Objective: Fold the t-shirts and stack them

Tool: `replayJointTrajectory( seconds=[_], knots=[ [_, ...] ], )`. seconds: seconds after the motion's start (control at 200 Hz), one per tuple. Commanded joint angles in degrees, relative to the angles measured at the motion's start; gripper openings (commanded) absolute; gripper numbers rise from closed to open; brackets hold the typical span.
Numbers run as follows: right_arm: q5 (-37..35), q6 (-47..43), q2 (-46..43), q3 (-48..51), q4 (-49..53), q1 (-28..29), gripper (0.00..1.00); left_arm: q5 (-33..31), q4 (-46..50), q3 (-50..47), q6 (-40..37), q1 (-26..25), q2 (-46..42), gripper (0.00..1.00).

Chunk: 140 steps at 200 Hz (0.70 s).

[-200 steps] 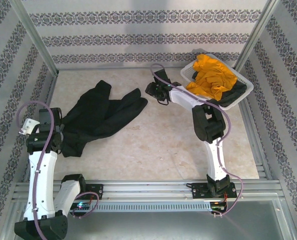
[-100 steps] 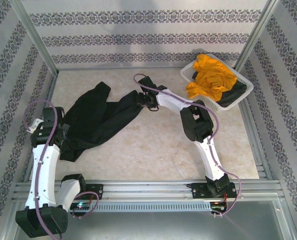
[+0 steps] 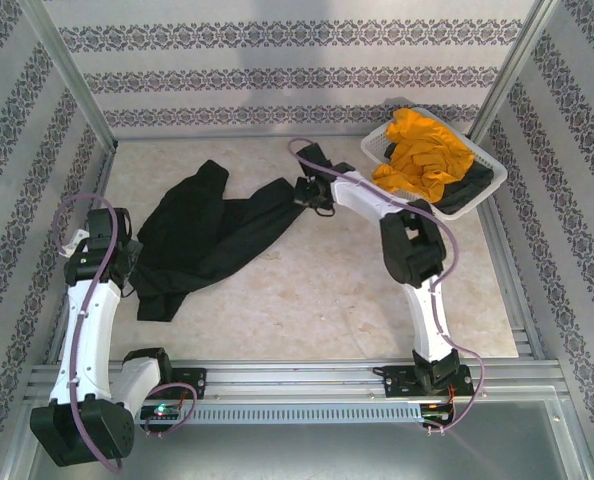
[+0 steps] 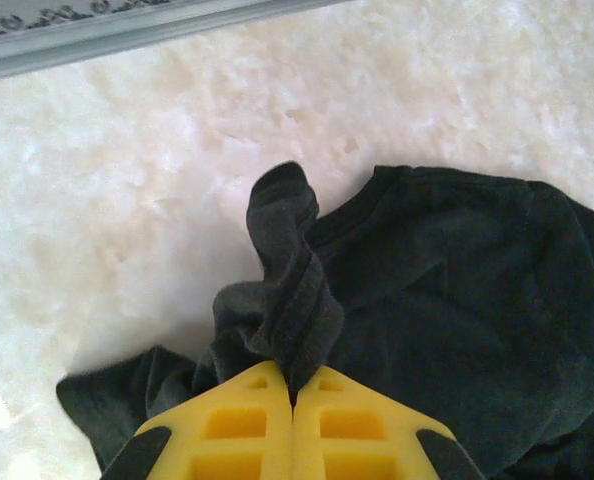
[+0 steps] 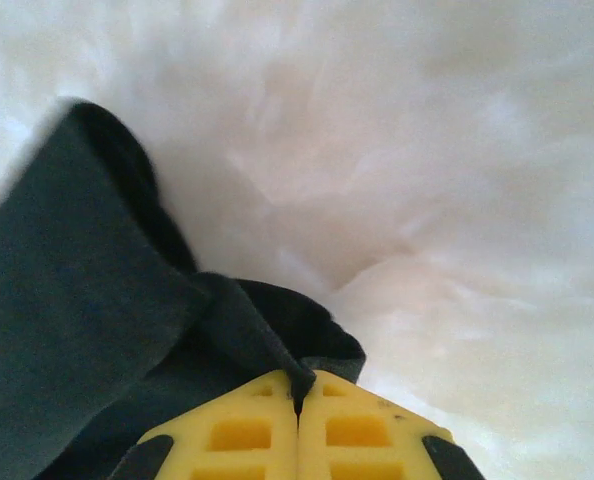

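1. Big change in the last second: our right gripper [image 5: 299,392] hovers at the right end of the black shirt [image 3: 209,232] and clamps down. A second ago its jaws are apart. Now they're pressed together with a fold of black cloth caught between the tips.
2. Our left gripper [image 4: 293,385] hasn't let go in that time. It's pinching a bunched ridge of the same shirt at the left end, jaws tight on the fabric.
3. So we now hold the black shirt at both ends. It lies on the table [image 3: 307,290], left of centre, running diagonally from the left gripper up to the right one, and it's crumpled rather than flat.
4. The shirt shifts a bit too. Its right tip sits further right than half a second ago, dragged along by the right gripper, and the left arm has nudged inward.
5. Our read on the task is that we're at the spreading stage, not folding yet. With both ends pinched, pulling them apart should flatten it. We can't tell which parts we've grabbed (hem, sleeve or shoulder), so it may come out skewed.
6. The orange shirt [image 3: 422,150] and a dark one [image 3: 479,180] are in the basket at the far right, so there's plenty left to do.
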State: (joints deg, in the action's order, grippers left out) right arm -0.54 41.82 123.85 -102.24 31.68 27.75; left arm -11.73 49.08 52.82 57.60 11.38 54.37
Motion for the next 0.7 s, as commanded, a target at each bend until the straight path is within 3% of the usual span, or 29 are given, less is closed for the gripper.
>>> replayJointTrajectory(
  seconds=[0.0,0.245,0.47,0.57,0.695],
  knots=[
    [-3.82,1.33,-9.78,0.53,5.84,-2.37,0.00,1.62,-6.48,1.03,-0.61,0.84,1.78,0.00],
    [-2.52,-0.18,-24.60,9.06,13.52,-5.58,0.00,3.93,-11.55,4.50,0.44,0.91,5.61,0.00],
    [-3.63,0.54,-39.29,24.07,16.92,-7.12,0.00,3.42,-5.17,3.88,1.49,0.76,2.82,0.00],
    [-1.53,1.14,-40.84,32.25,15.34,-8.60,0.00,3.18,-1.55,1.56,1.54,0.66,1.45,0.00],
    [4.74,1.53,-35.81,36.00,11.49,-11.06,0.00,2.90,0.01,-2.20,2.33,0.66,0.04,0.00]
  ],
)
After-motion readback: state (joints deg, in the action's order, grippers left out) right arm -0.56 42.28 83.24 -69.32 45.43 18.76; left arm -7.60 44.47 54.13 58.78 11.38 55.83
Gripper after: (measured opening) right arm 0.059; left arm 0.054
